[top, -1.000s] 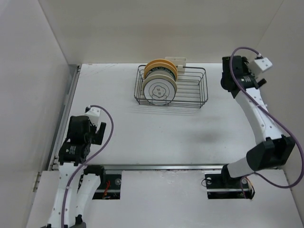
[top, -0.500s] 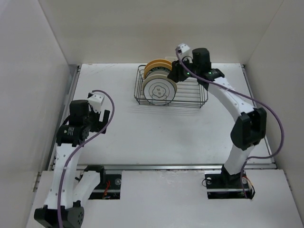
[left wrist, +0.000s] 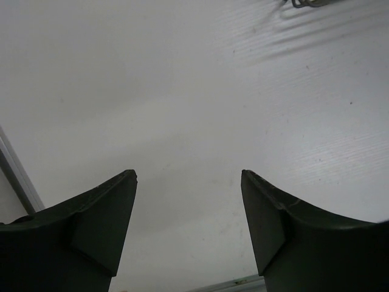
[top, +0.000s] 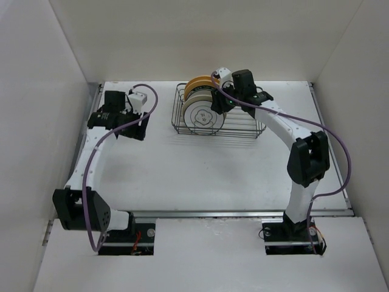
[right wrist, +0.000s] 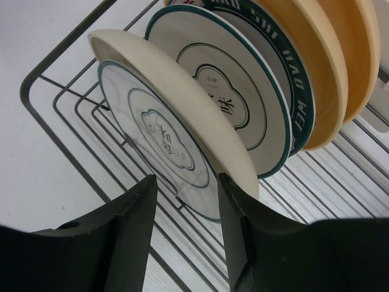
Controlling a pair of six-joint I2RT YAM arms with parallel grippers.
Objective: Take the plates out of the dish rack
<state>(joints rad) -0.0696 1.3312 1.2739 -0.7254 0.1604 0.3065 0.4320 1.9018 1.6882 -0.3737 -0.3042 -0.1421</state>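
Note:
The black wire dish rack [top: 244, 115] stands at the back of the table, with several plates upright in its left half. Frontmost is a white plate with dark rings [top: 203, 115] [right wrist: 146, 121]. Behind it stand a cream plate [right wrist: 182, 103], a teal-rimmed plate [right wrist: 243, 85] and yellow-orange plates [top: 200, 83] [right wrist: 328, 61]. My right gripper [top: 214, 108] [right wrist: 186, 177] straddles the front plate's rim. Its right finger [right wrist: 240, 231] touches the rim, while rack wire shows between the plate and its left finger. My left gripper [top: 130, 129] [left wrist: 188, 173] hangs open over bare table, left of the rack.
White walls close in the table on the left, back and right. A metal rail [top: 91, 118] runs along the left edge and another [top: 213, 213] along the near edge. A cream clip piece [top: 228, 77] sits on the rack's far side.
My right arm swung from the far right over to the rack, and its jaws narrowed around the front plate's rim. My left arm reached from the near left toward the back left, its jaws narrowing.

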